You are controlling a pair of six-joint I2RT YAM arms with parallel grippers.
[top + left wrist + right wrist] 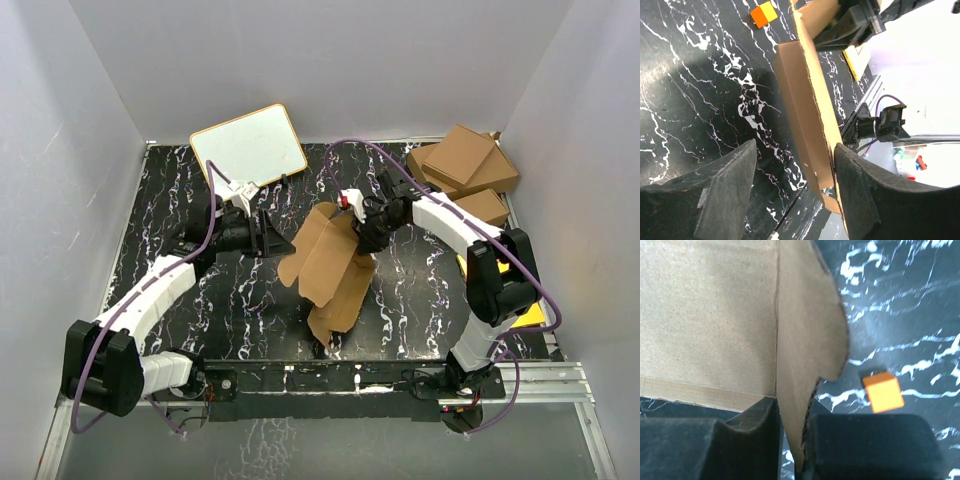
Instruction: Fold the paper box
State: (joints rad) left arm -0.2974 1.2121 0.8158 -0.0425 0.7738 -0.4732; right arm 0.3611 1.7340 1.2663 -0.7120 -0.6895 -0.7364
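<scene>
Paper box (330, 268) is mid-table, between the two arms, part-opened and standing on edge. Its low end sits on the table (420, 290) close to the base rail, and its flaps rise toward the far side.

Left gripper (795, 150): spread wide, not gripping. In the left wrist view a box panel runs edge-on through the gap. It lies close against the right-hand finger (865, 195) and well apart from the other one. Can't tell if it actually touches that finger.

Right gripper (792, 407): pressed together, pinching a curved die-cut flap of the box at the flap's edge. The flap stands upright between the pads, and the box's main panel spreads out to the left in that view. From the top view this grip is on the box's far upper right part, and the left gripper sits just beside the box's left flap.

Small orange cube (883, 392) is on the table near the right gripper, apart from the box.

Yellow sheet (533, 315) is at the right edge, mostly hidden by the right arm.

Far side: whiteboard (248, 143) left of centre, and three stacked brown cartons (462, 165) in the far right corner. Both are well apart from the box.
</scene>
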